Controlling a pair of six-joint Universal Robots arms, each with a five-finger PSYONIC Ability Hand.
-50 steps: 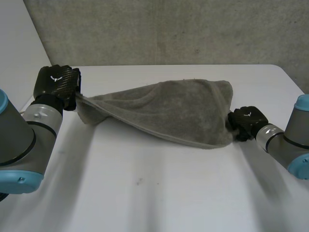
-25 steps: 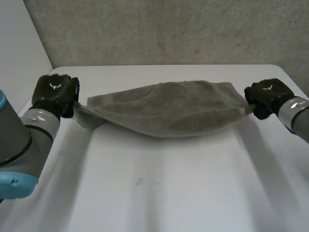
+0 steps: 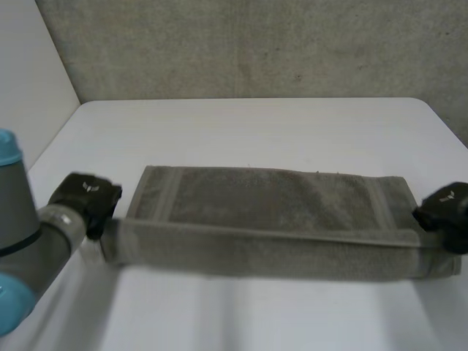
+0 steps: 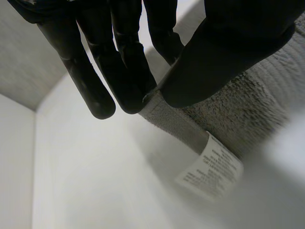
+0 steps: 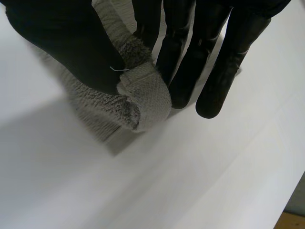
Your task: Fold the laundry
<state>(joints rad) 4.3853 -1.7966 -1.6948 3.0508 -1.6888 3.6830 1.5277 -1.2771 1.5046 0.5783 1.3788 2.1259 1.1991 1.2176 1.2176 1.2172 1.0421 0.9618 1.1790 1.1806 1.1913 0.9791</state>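
Towel [image 3: 270, 219], grey, stretched left to right across the white bench [image 3: 256, 124], near corners pinched between thumb and fingers by left hand [image 3: 86, 197] and right hand [image 3: 444, 212]; if overtensioned, a corner could be lost and the fold skewed.

- The towel [image 3: 270, 201] is plain grey-brown terry. A flatter woven band of the same colour runs across it near each short end.
- Its label [image 4: 209, 167] is white with small dark print.
- The left hand [image 3: 86, 196] and right hand [image 3: 446, 208] are black, each with a small white mark on the back.
- The fingers [image 4: 90, 81] are glossy black.
- The left arm [image 3: 14, 205] is grey with a light-blue cap [image 3: 6, 150].
- The worktop [image 3: 248, 124] is plain white.
- The wall [image 3: 248, 44] behind is mottled, speckled grey.
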